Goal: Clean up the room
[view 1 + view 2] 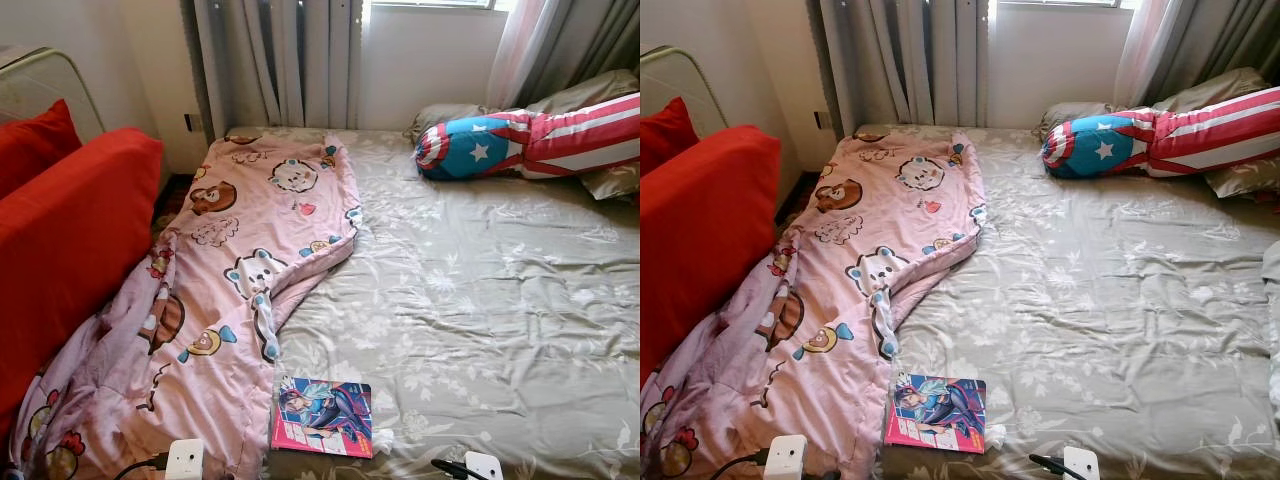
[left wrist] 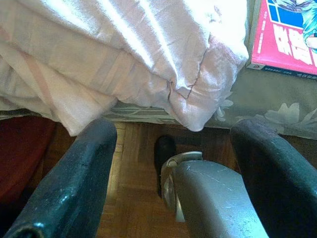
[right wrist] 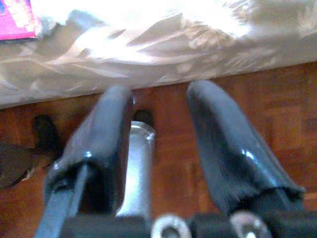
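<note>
Left gripper (image 2: pixel 173 144) and right gripper (image 3: pixel 158 119) low, both with fingers apart

Bed (image 1: pixel 480 300) carries pink quilt (image 1: pixel 240 260) (rumpled), comic book (image 1: pixel 323 416), striped bolster (image 1: pixel 530 140)

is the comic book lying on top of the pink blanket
No, the comic book lies on the grey floral sheet at the bed's near edge, just beside the pink blanket, not on it.

head eyes overlook bed (image 1: pixel 480 300); wrists face floor (image 3: pixel 277 99).
</note>
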Tool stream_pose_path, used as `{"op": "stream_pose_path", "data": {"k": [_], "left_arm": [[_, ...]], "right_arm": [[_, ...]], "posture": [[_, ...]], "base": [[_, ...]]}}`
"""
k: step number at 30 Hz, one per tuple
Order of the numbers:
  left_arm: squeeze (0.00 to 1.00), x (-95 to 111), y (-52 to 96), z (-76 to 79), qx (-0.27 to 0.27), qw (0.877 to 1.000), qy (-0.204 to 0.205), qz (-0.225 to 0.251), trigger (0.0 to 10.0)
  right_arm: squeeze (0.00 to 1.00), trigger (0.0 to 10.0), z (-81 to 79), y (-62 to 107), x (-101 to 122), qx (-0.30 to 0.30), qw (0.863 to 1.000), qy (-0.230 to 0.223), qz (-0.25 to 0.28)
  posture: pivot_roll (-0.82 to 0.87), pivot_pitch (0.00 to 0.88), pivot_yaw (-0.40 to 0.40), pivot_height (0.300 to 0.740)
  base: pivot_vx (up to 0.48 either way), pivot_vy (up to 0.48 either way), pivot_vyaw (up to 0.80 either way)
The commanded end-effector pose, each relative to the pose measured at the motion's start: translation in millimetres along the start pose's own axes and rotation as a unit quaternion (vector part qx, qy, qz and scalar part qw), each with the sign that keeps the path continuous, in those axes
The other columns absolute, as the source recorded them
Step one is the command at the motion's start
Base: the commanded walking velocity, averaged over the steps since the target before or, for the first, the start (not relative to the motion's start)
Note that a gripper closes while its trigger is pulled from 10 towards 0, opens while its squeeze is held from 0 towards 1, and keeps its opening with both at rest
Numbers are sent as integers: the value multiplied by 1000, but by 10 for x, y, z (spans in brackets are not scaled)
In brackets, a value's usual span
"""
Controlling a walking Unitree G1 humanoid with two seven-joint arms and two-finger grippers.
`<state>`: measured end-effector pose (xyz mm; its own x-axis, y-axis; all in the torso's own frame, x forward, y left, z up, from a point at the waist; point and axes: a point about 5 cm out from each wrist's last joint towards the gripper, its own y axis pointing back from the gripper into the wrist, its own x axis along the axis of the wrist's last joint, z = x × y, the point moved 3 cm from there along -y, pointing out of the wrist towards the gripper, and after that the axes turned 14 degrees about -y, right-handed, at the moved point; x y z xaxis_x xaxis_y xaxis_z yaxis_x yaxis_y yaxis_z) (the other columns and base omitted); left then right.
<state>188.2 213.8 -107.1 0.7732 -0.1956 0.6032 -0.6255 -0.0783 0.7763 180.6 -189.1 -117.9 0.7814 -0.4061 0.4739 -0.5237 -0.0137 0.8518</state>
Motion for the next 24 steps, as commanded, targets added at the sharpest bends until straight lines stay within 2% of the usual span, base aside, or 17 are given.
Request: {"op": "stream_pose_path", "data": {"k": [1, 18, 24], "left_arm": [[0, -10, -8, 74, -19, 1000, -20, -10, 10000], [0, 10, -10, 53, -10, 1000, -21, -4, 10000], [0, 6, -7, 24, -9, 1000, -28, -5, 10000]], "right_arm": [[0, 10000, -116, -12, 611, 36, 996, 14, 77], [0, 10000, -130, -11, 624, 44, 996, 3, 78], [0, 10000, -154, -16, 608, 45, 996, 1, 78]], "posture": [[93, 0, -134, 740], [96, 0, -132, 740], [96, 0, -102, 740]], "base": [[0, 0, 0], [0, 0, 0], [0, 0, 0]]}}
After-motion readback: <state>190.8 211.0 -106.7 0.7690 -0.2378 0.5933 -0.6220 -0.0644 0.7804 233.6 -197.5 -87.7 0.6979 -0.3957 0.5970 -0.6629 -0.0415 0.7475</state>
